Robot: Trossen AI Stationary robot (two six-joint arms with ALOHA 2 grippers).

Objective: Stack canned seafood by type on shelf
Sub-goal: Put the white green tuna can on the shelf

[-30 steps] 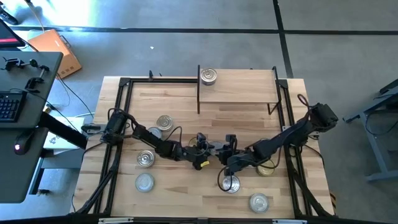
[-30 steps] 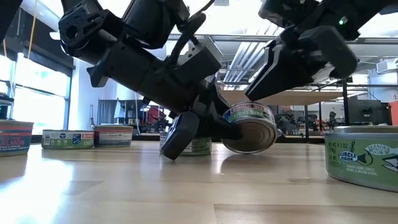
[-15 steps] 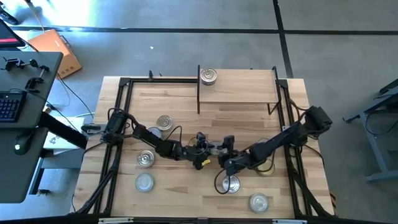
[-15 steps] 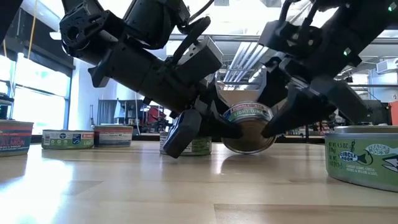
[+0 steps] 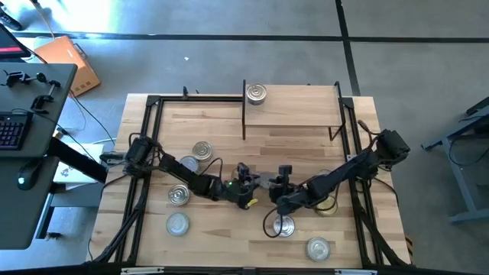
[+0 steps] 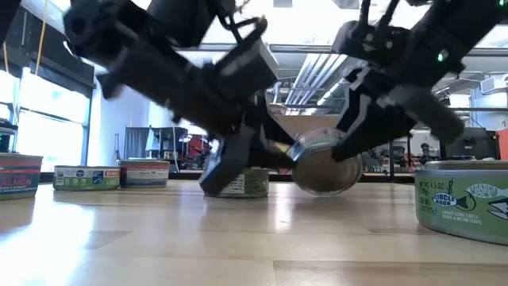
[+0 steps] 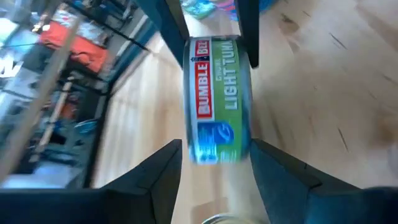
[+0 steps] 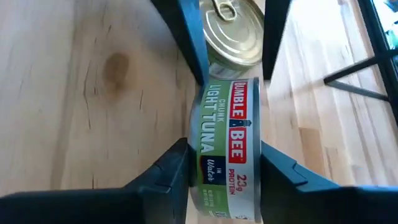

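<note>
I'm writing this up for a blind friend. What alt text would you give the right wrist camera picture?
A Bumble Bee chunk light tuna can, green-labelled and turned on its edge, sits between the right gripper's two dark fingers, with the other arm's fingers on its far side. Beyond it another can shows its ring-pull lid, above the light wooden table.

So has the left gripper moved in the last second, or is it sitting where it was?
Yes, slightly. In the low view the left gripper has risen a little, judged against the fixed shelf.
</note>
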